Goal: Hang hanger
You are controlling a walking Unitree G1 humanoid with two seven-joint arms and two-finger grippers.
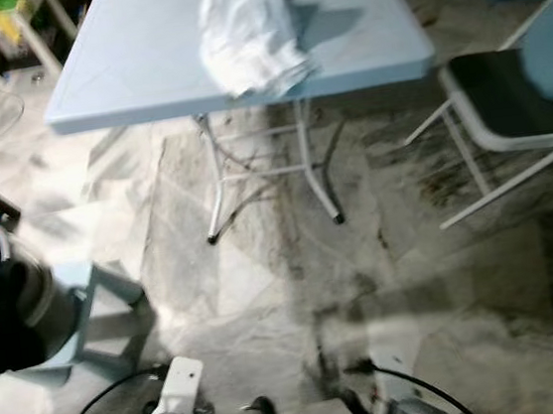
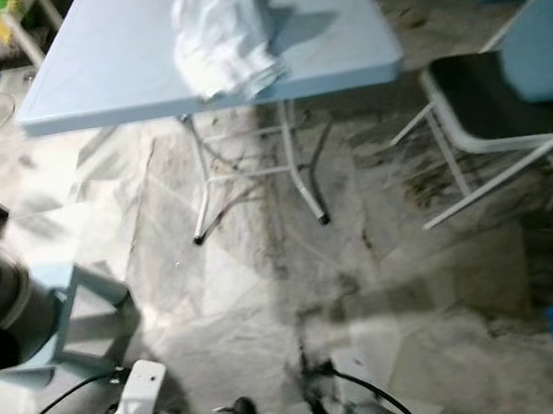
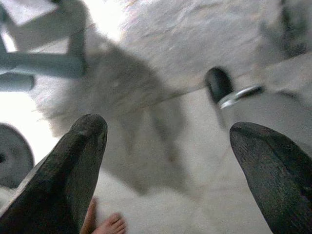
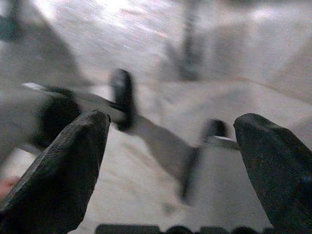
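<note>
A marble floor (image 1: pixel 264 268) spreads below a pale blue surface (image 1: pixel 139 53) carrying a crumpled white cloth (image 1: pixel 246 31); a chair (image 1: pixel 514 100) stands right. Left claw (image 3: pixel 168 161) and right claw (image 4: pixel 170 165) hang spread wide, empty. Hanger: cannot tell.

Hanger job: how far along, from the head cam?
Nothing looks done yet. A white garment lies bunched on the light blue folding table, with no hanger to make out. Nothing is in hand: the left pincer and right pincer both hang open over the marble floor. Approach, grasp and hanging all remain.
</note>
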